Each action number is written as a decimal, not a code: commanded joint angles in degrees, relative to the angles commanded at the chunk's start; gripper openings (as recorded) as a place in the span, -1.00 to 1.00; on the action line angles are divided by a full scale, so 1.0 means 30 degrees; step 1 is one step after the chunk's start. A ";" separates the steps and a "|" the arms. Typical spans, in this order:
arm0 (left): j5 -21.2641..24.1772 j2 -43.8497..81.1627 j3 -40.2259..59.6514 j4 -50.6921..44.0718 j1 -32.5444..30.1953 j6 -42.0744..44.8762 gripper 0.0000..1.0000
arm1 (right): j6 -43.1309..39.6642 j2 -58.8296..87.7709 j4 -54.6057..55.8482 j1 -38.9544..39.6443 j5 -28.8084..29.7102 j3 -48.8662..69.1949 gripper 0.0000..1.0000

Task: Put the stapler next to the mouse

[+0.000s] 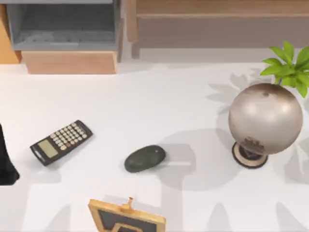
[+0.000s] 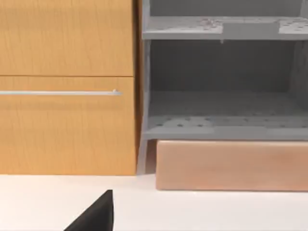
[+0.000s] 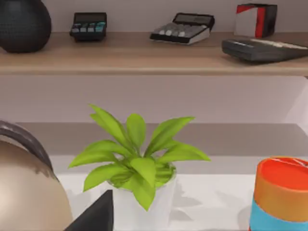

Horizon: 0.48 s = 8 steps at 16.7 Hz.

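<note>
- The mouse (image 1: 145, 158) lies near the middle of the white table (image 1: 159, 101), dark and oval, with nothing touching it.
- I cannot find the stapler on the table, so its place relative to either gripper's jaws cannot be told.
- A calculator (image 1: 61, 142) lies askew to the left of the mouse, well apart from it.
- A metallic globe (image 1: 265, 119) on a round base stands at the right; a plant (image 1: 289, 65) behind it is cut by the frame edge.
- A wood-framed board (image 1: 126, 217) at the near edge is cut off at the bottom.
- The left arm (image 1: 7, 159) shows as a dark shape at the far left edge, mostly out of frame; I cannot tell how its jaws stand or whether they hold anything.
- The left wrist view faces a wooden drawer front (image 2: 67, 86) and a grey shelf unit (image 2: 224, 77), with a dark finger tip (image 2: 96, 215) at the lower edge.
- The right wrist view faces the plant in a white pot, the globe's edge, an orange and blue can (image 3: 280, 195), and a shelf (image 3: 144, 57) carrying calculators and a red, white and black box (image 3: 255, 20).
- A dark finger tip (image 3: 96, 215) sits at that view's lower edge; whether the right jaws are open or closed I cannot tell.
</note>
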 joint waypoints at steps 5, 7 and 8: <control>-0.0002 0.1236 0.1030 -0.0899 0.0470 0.0586 1.00 | 0.0000 0.0000 0.0000 0.0000 0.0000 0.0000 1.00; -0.0005 0.3069 0.2404 -0.2098 0.1096 0.1368 1.00 | 0.0000 0.0000 0.0000 0.0000 0.0000 0.0000 1.00; -0.0007 0.4284 0.3245 -0.2832 0.1480 0.1847 1.00 | 0.0000 0.0000 0.0000 0.0000 0.0000 0.0000 1.00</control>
